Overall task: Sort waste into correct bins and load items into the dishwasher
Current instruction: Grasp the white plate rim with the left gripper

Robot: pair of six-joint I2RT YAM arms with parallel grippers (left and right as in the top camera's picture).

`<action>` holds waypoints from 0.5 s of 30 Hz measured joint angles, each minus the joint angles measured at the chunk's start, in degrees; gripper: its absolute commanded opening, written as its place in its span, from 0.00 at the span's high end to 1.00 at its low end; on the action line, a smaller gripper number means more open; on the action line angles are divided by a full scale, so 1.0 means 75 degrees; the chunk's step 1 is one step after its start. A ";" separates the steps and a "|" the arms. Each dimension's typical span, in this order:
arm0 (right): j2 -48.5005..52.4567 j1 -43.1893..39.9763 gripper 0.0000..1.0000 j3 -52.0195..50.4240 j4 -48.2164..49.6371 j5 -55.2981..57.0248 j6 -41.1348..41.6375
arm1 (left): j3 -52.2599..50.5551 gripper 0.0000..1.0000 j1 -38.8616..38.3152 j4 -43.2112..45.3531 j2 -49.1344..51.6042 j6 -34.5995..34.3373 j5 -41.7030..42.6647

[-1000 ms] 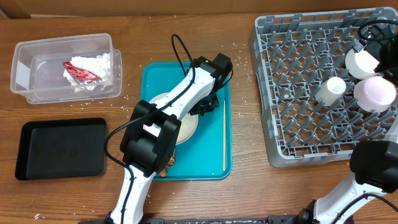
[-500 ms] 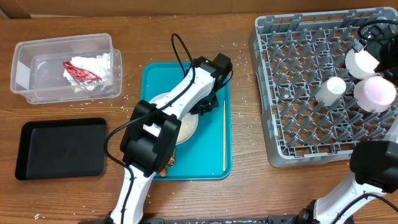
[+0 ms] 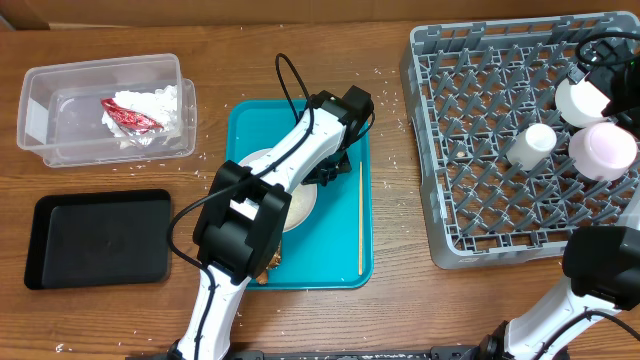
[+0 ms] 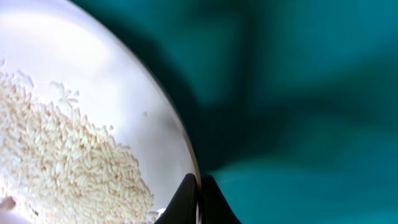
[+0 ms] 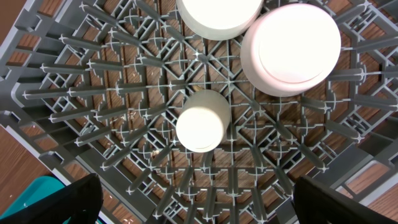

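Pinching only the rim of the flat white round plate, the clamped-shut left gripper could tilt it, spilling white rice grains onto the teal plastic tray.

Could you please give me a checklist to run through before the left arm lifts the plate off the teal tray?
1. The left gripper is closed on the plate rim: ok.
2. Grip deep enough to lift: cannot tell.
3. The plate is free of rice, ready for the rack: not ok.
4. The black tray is unblocked by arms: ok.
5. The right gripper is open above the rack, away from the plate: ok.
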 measured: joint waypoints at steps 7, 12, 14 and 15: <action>0.0000 0.0000 0.00 0.0000 0.0003 0.0003 0.0000 | 0.0221 0.96 -0.0038 -0.0737 0.0000 0.0006 -0.0035; 0.0000 0.0000 0.00 0.0000 0.0000 0.0003 0.0000 | 0.0752 0.96 -0.0087 -0.1454 0.0003 0.0006 -0.0353; 0.0000 0.0000 0.00 0.0000 0.0003 0.0000 0.0000 | 0.0924 0.96 -0.0093 -0.1690 0.0003 0.0006 -0.0530; 0.0000 0.0000 0.00 0.0000 0.0000 0.0000 0.0000 | 0.1005 0.96 -0.0093 -0.1798 0.0003 0.0003 -0.0612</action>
